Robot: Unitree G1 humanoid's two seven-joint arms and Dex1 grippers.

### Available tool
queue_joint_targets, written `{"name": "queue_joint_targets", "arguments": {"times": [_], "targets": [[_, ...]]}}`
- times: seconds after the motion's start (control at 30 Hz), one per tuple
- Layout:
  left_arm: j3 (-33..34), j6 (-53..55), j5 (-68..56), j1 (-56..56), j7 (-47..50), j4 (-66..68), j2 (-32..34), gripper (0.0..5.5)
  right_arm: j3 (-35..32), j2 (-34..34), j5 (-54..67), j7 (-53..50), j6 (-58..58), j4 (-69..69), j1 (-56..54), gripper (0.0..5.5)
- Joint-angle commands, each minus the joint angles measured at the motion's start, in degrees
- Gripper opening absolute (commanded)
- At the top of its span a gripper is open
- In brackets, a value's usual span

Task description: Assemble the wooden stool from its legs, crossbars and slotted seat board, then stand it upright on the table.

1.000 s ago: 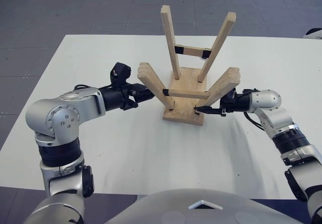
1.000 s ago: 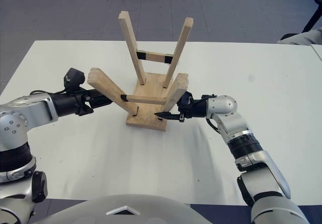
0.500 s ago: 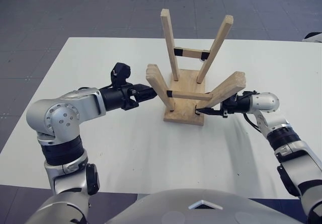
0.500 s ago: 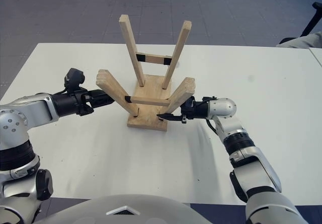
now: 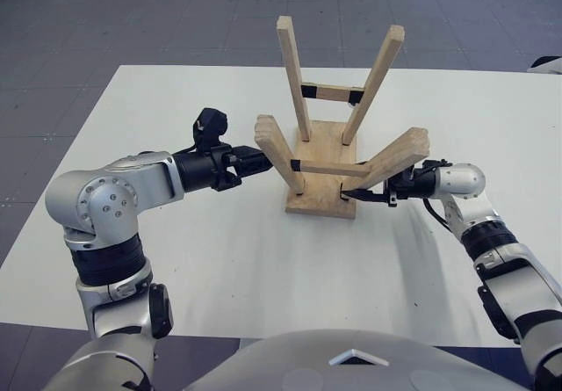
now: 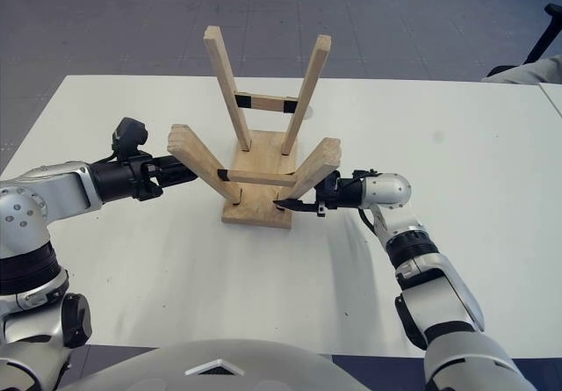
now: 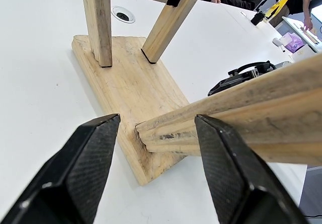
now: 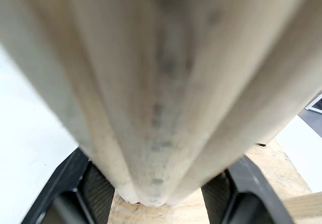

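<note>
On the white counter [image 5: 219, 259], a pale wooden stool [image 5: 320, 145] stands upside down near the middle, between the two arms. Its rectangular seat board [image 5: 318, 199] lies flat on the counter. There is one seat board, four square-cut legs and two crossbars with black ends. The two far legs [image 5: 293, 79] rise steeply and lean slightly apart, joined by the far crossbar [image 5: 332, 93]. The near left leg [image 5: 274, 149] and the near right leg [image 5: 395, 155] splay much wider, linked low down by the near crossbar [image 5: 329, 168].

The left gripper [image 5: 255, 162] sits beside the near left leg with its black fingers [image 7: 90, 158] spread, the wood not between them. The right gripper [image 5: 356, 195] is at the foot of the near right leg, just above the seat board, its fingers [image 8: 95, 194] clenched against both sides of that leg.
</note>
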Motion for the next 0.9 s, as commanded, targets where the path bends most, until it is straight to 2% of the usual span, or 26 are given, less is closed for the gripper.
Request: {"name": "queue_joint_targets", "arguments": {"times": [0.03, 0.07, 0.23, 0.47, 0.63, 0.73, 0.83, 0.9], "targets": [[-1.43, 0.29, -2.34, -2.47, -1.01, -0.78, -0.78, 2.80, 7.31, -2.92, -18.65, -1.74, 0.25, 11.95, 5.37, 2.04], [-1.49, 0.24, -2.32, -2.38, -0.98, -0.83, -0.90, 2.77, 7.33, -3.09, -18.99, -2.07, -0.38, 12.26, 4.78, 2.43], [-1.58, -0.24, -2.47, -2.07, -0.91, -0.60, -0.83, 2.77, 6.17, -2.85, -21.21, -4.53, -2.90, 15.52, 2.89, 3.43], [-0.65, 0.15, -2.99, -0.52, 0.01, -2.00, -1.00, 2.77, 4.09, -5.14, -22.26, -7.03, -5.08, 20.29, -1.48, 4.62], [-0.31, -0.06, -2.94, 1.38, 1.58, -3.01, -1.74, 2.77, 1.29, -8.40, -21.89, -4.41, -6.91, 21.32, -4.89, 5.40], [-1.74, -1.32, -1.72, 3.24, 2.03, -3.72, 0.09, 2.77, -0.52, -10.72, -22.23, -0.04, -8.03, 19.02, -3.86, 5.46], [-4.84, -4.97, 0.30, 6.95, -1.49, -3.66, 6.26, 2.77, -2.99, -13.12, -21.71, 1.65, -6.95, 17.62, -3.21, 5.46], [-7.36, -8.94, 2.51, 10.46, -5.96, -2.37, 12.28, 2.77, -10.26, -12.63, -15.93, -3.49, 1.60, 17.59, -5.42, 5.46]]}}
